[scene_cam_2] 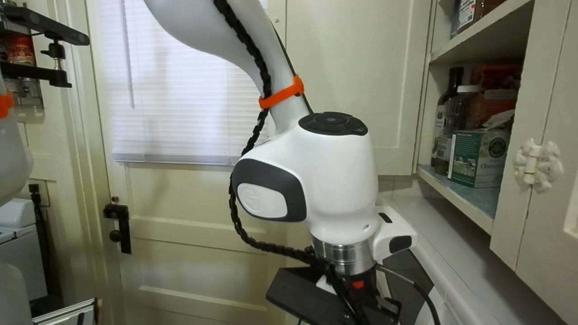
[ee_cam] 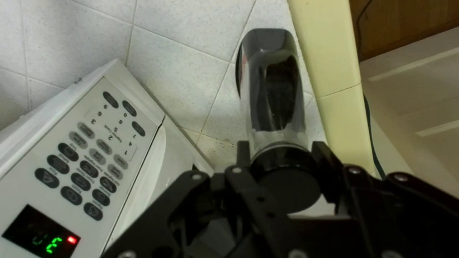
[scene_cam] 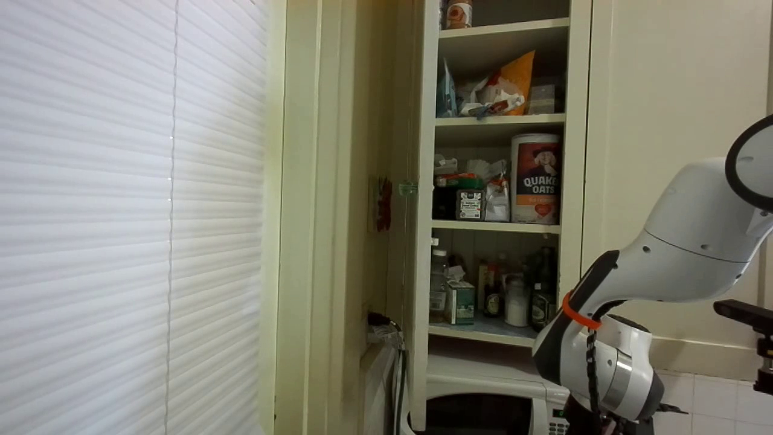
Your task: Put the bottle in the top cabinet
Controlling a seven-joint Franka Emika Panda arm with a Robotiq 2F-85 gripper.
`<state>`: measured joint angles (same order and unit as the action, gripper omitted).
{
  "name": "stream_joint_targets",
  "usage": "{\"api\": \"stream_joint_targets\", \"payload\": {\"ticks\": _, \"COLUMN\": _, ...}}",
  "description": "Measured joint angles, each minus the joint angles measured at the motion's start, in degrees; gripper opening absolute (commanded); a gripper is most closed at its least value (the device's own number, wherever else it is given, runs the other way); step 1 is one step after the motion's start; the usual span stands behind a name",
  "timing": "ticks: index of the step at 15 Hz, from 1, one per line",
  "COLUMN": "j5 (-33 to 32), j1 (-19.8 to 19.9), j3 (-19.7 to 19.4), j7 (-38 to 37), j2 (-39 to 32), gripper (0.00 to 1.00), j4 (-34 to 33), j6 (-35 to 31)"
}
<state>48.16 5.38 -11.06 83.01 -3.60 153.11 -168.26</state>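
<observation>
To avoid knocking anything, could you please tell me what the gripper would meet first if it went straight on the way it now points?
Most likely the bottle, whose black cap sits between the jaws; beyond it lies the tiled counter, though depth is unclear.

1. The bottle [ee_cam: 276, 86] is stood upright on the bench [ee_cam: 179, 68]; in the wrist view it is flanked by the microwave [ee_cam: 89, 168] at left and the bench edge [ee_cam: 333, 64] at right.
2. Its cap [ee_cam: 289, 191] is enclosed by the gripper [ee_cam: 282, 154], apparently touched on both sides.
3. The microwave is placed beneath the top cabinet [scene_cam: 578, 133], whose open door [scene_cam: 419, 260] is seen at left in an exterior view.
4. On the lowest shelf [scene_cam: 483, 334] there, a box [scene_cam: 462, 304] is kept left of a jar [scene_cam: 517, 307].
5. One shelf up, an oats canister [scene_cam: 535, 181] is set at right.
</observation>
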Motion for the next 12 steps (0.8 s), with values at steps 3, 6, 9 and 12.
{"api": "stream_joint_targets", "payload": {"ticks": 3, "j5": -7.51, "j1": 0.34, "j3": -0.56, "j7": -8.3, "j2": 0.6, "gripper": 0.21, "j4": 0.78, "j6": 0.11}}
{"api": "stream_joint_targets", "payload": {"ticks": 6, "j5": -17.16, "j1": 0.5, "j3": -2.46, "j7": -18.63, "j2": 2.76, "gripper": 0.21, "j4": 1.52, "j6": 2.59}}
{"api": "stream_joint_targets", "payload": {"ticks": 9, "j5": -26.12, "j1": 1.72, "j3": -3.02, "j7": -27.73, "j2": 7.91, "gripper": 0.21, "j4": 1.53, "j6": 7.89}}
{"api": "stream_joint_targets", "payload": {"ticks": 12, "j5": -32.64, "j1": 2.8, "j3": -2.82, "j7": -34.9, "j2": 15.32, "gripper": 0.21, "j4": 1.12, "j6": 15.46}}
